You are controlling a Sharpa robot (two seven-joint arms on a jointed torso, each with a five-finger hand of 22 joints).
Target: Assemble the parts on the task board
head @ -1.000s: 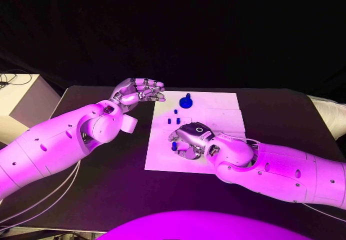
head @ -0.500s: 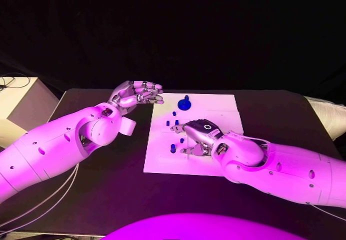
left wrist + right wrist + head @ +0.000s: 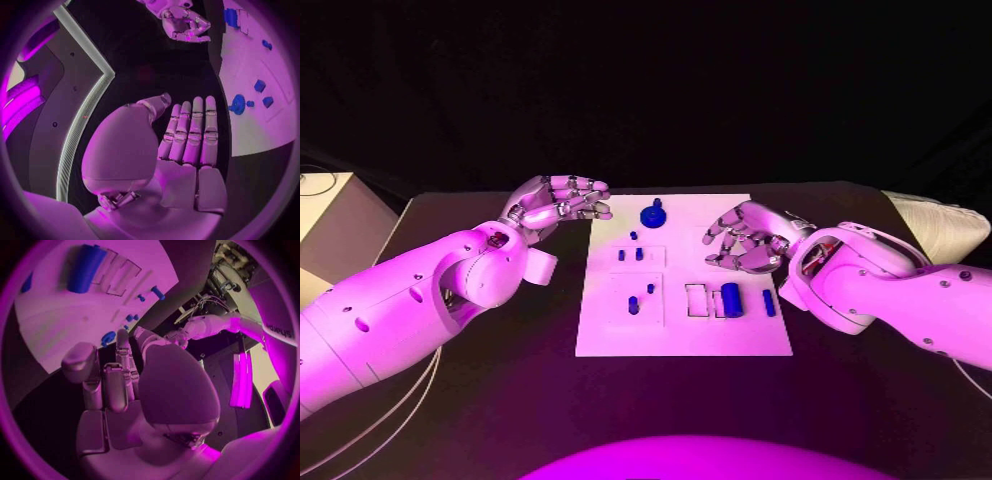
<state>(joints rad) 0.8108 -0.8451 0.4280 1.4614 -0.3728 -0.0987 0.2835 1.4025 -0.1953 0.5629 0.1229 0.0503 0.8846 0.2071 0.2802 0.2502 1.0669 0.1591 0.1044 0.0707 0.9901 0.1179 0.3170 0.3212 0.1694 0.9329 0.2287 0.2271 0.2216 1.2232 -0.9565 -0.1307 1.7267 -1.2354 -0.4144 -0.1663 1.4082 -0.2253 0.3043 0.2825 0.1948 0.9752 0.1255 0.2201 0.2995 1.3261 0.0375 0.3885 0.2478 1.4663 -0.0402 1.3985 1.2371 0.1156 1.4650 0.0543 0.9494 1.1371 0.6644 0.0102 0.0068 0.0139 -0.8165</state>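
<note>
The white task board [image 3: 678, 330] lies mid-table. At its far edge stands a blue knob [image 3: 653, 213], with small blue pegs [image 3: 630, 255] nearer and two more [image 3: 640, 299] further forward. A blue cylinder [image 3: 731, 299] and a thin blue bar [image 3: 769, 303] lie by the slots on the right. My left hand [image 3: 560, 203] hovers off the board's far-left corner, fingers curled together, nothing in them. My right hand [image 3: 750, 240] hangs over the board's right side, fingers loosely bent and apart, holding nothing. The left wrist view shows the board [image 3: 250, 130], knob [image 3: 237, 104] and right hand [image 3: 181, 22].
A pale box [image 3: 326, 225] stands off the table's left end and a white cushion-like thing [image 3: 935, 215] lies at the right end. Black tabletop [image 3: 682, 400] stretches in front of the board. In the right wrist view the cylinder [image 3: 87, 267] lies beside outlined slots [image 3: 122, 275].
The camera has shifted. My right hand has lifted off the middle of the board and drawn back to its right side, uncovering the cylinder and bar. The left hand keeps its pose.
</note>
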